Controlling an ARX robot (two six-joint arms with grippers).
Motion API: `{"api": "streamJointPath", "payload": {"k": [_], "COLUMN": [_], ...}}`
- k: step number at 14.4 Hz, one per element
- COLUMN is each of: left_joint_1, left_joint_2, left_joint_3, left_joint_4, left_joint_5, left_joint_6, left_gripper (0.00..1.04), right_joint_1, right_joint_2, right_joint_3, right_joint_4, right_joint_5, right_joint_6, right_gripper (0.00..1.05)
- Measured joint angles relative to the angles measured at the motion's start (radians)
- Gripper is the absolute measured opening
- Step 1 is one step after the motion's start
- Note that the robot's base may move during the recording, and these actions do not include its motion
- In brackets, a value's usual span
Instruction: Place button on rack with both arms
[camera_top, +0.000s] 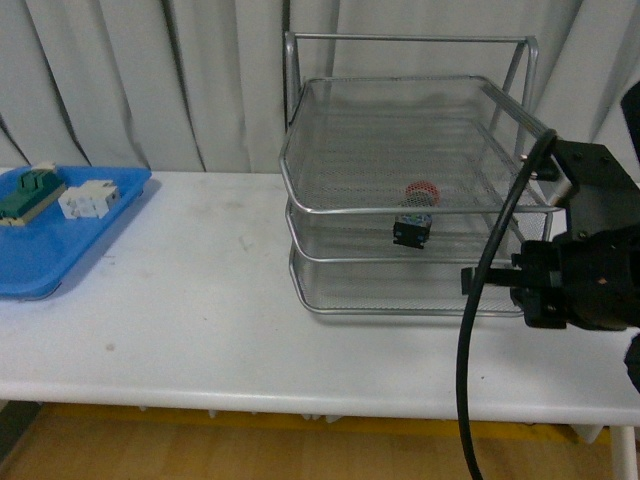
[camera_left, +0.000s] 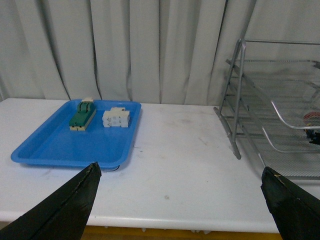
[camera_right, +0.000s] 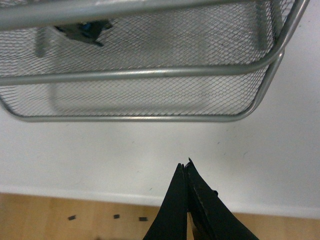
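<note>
The button sits inside the silver wire rack (camera_top: 310, 215), under the top tier, apparently on the middle tier. Its red cap (camera_top: 421, 190) shows through the mesh above its black body (camera_top: 411, 232). My right gripper (camera_top: 468, 279) is shut and empty, low in front of the rack's right front corner. In the right wrist view its fingertips (camera_right: 184, 165) hang over the table's front strip, with the button (camera_right: 82, 29) behind the rack's rim (camera_right: 150, 74). My left gripper (camera_left: 180, 168) is open and empty out in front of the table, left of the rack (camera_left: 235, 100). The button (camera_left: 313, 120) shows at that view's edge.
A blue plastic tray (camera_top: 40, 262) at the table's left holds a green terminal block (camera_top: 30, 195) and a white block (camera_top: 88, 200); the left wrist view also shows this tray (camera_left: 60, 145). A black cable (camera_top: 470, 330) loops in front of the rack. Grey curtains hang behind.
</note>
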Motion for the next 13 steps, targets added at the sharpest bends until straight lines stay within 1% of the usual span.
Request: {"api": "streamJointPath", "payload": {"k": [2, 3, 4, 5, 6, 7, 8, 12, 13], "left_joint_1": [0.000, 0.000, 0.000, 0.000, 0.000, 0.000, 0.000, 0.000, 0.000], "left_joint_2": [0.000, 0.000, 0.000, 0.000, 0.000, 0.000, 0.000, 0.000, 0.000], "left_joint_3": [0.000, 0.000, 0.000, 0.000, 0.000, 0.000, 0.000, 0.000, 0.000], "left_joint_4": [0.000, 0.000, 0.000, 0.001, 0.000, 0.000, 0.000, 0.000, 0.000], "left_joint_5": [0.000, 0.000, 0.000, 0.001, 0.000, 0.000, 0.001, 0.000, 0.000], "left_joint_6": [0.000, 0.000, 0.000, 0.000, 0.000, 0.000, 0.000, 0.000, 0.000], "left_gripper": [0.98, 0.98, 0.98, 0.98, 0.98, 0.98, 0.98, 0.98, 0.98], "right_joint_1": [-0.008, -0.047, -0.090, -0.140, -0.227, -0.266, -0.250, -0.251, -0.251], "right_joint_2": [-0.161, -0.317, -0.429, -0.536, -0.687, -0.848, -0.961, -1.135, -1.164], "right_joint_3": [-0.154, -0.257, -0.356, -0.494, -0.610, -0.682, -0.727, -0.787, -0.803], "right_joint_4": [0.058, 0.092, 0.229, 0.489, 0.572, 0.544, 0.518, 0.405, 0.409], "right_joint_5": [-0.092, -0.163, -0.161, -0.030, -0.035, -0.027, -0.043, -0.046, -0.046], "right_joint_6": [0.060, 0.104, 0.107, 0.014, -0.087, -0.143, -0.183, -0.214, -0.214], "right_gripper": [0.02, 0.02, 0.02, 0.02, 0.02, 0.02, 0.02, 0.02, 0.02]}}
